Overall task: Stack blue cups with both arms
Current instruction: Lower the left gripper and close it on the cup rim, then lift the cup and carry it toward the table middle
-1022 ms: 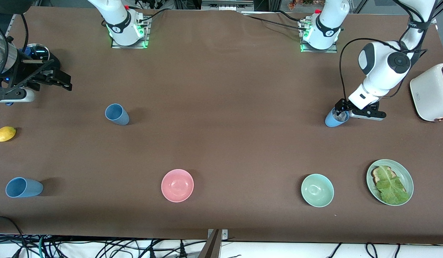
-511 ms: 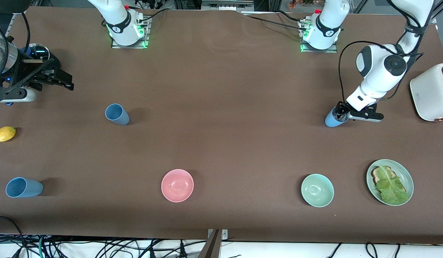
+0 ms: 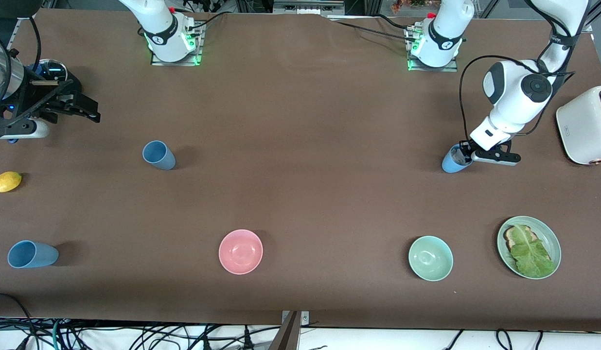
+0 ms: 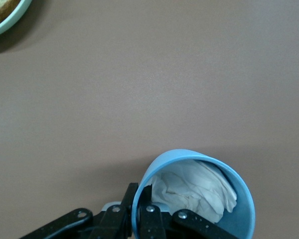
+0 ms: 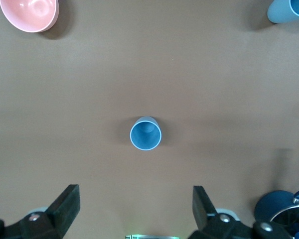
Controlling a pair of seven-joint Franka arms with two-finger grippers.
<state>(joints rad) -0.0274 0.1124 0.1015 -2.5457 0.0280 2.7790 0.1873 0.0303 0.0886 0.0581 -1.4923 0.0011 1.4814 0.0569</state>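
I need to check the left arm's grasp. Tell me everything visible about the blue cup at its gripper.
The blue cup is a matte sky-blue handleless tumbler standing upright on the brown table toward the left arm's end. Crumpled white paper lies inside it. The left gripper pinches its rim, one finger inside and one outside. Nothing else touches it.

The front view looks down from high across the counter (image 3: 300, 146), taking in both bases. The right wrist view looks straight down on an upright blue cup (image 5: 145, 133) (image 3: 158, 154), shared with the front view. The left wrist view sits close over another blue cup (image 4: 194, 199) (image 3: 451, 163).
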